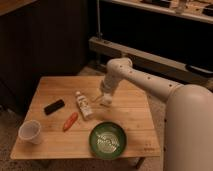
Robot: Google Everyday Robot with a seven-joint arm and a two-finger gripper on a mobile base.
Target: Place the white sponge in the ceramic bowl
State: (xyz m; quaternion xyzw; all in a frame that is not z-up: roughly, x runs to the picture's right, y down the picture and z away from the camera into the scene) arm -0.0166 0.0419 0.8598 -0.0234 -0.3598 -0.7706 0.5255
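Note:
The green ceramic bowl with pale markings inside sits near the table's front edge. My gripper points down over the middle of the table, behind the bowl and just right of the bottle. A small pale block, the white sponge, shows at the gripper's tip, low over the wood. Whether the sponge rests on the table or is lifted off it I cannot tell.
A white labelled bottle lies left of the gripper. An orange carrot-like object, a black rectangular object and a white cup lie on the left half of the wooden table. Dark shelving stands behind.

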